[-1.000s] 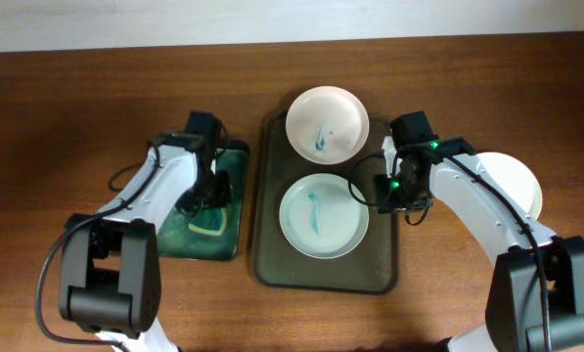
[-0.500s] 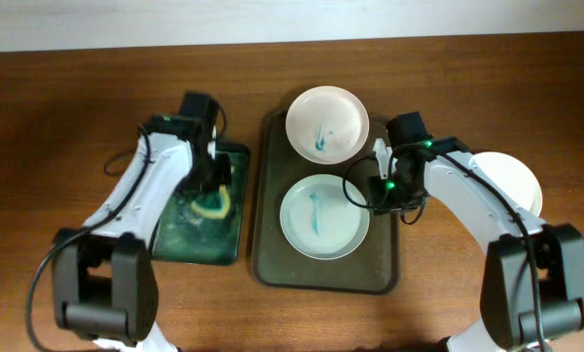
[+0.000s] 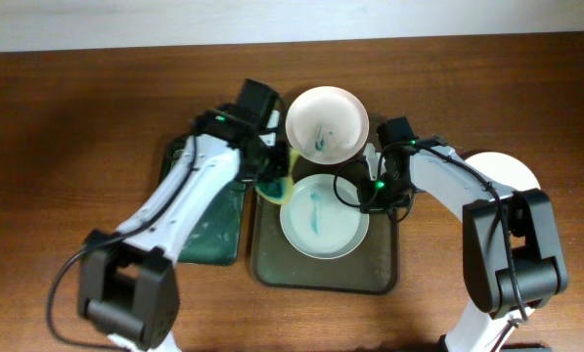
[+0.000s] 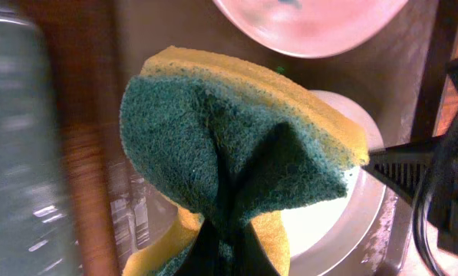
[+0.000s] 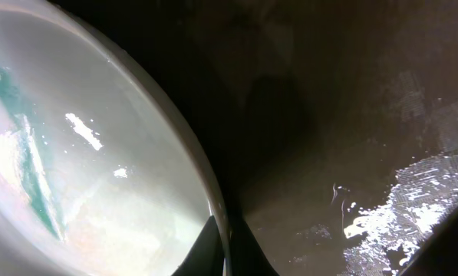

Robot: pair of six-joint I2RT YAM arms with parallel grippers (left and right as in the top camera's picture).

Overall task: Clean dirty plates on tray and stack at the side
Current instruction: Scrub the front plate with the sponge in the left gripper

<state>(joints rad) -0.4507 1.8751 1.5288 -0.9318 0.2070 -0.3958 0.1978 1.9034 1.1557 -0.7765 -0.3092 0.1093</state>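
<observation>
Two white plates smeared with green lie on the dark tray (image 3: 380, 274): a far plate (image 3: 328, 122) and a near plate (image 3: 321, 217). My left gripper (image 3: 273, 181) is shut on a yellow-and-green sponge (image 4: 236, 146) and holds it over the tray's left edge, beside the near plate (image 4: 344, 207). My right gripper (image 3: 367, 192) is shut on the near plate's right rim (image 5: 213, 207), one finger on each side. The green smear (image 5: 29, 161) shows inside that plate.
A clean white plate (image 3: 512, 181) lies on the table to the right of the tray. A green wet mat (image 3: 205, 230) lies left of the tray. The tray floor (image 5: 382, 138) has wet streaks.
My left gripper lifted the sponge off the green mat and carried it right to the tray's left edge. My right gripper came down and slightly left, and shut on the near plate's rim.
</observation>
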